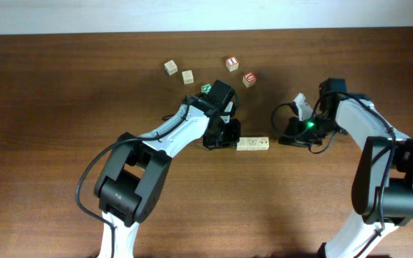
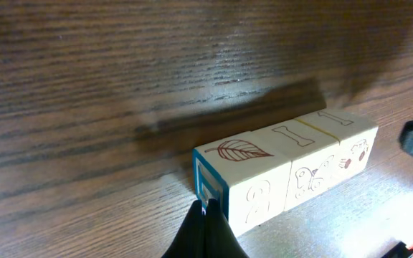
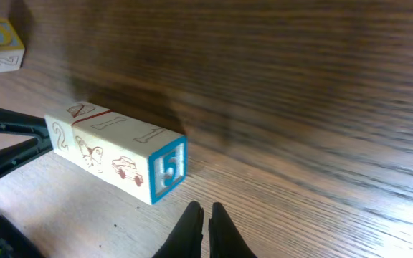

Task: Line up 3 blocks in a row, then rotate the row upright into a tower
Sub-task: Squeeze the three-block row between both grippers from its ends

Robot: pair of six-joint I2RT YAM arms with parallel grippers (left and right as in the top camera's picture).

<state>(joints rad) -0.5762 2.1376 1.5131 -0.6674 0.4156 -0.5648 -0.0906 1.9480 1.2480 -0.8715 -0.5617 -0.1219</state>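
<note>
I have the three blocks [image 1: 253, 145] lying in one straight row near the middle of the surface [image 1: 63, 93], touching end to end, between my two arms. Their top faces carry faint red-brown line drawings; a leaf is on the block nearest the left arm [image 1: 178, 129]. Each end of the row shows a blue-framed face, and the one toward the right arm [image 1: 364, 118] reads as a blue 5.

The left jaws are closed, with nothing between them. In the left wrist view their tips sit right against the blue-framed end face at the row's left end. The right jaws are closed too and hold nothing. Their tips are down near the surface just beside the 5 face, and I see a gap between them and the block.

Farther back on the surface, well apart from the row, sit a pale cube [image 1: 171, 67], a second pale cube [image 1: 188, 77], a red-faced cube [image 1: 232, 63] and another red cube [image 1: 249, 79]. A green-letter cube [image 1: 206, 89] lies just behind the left arm's wrist.
</note>
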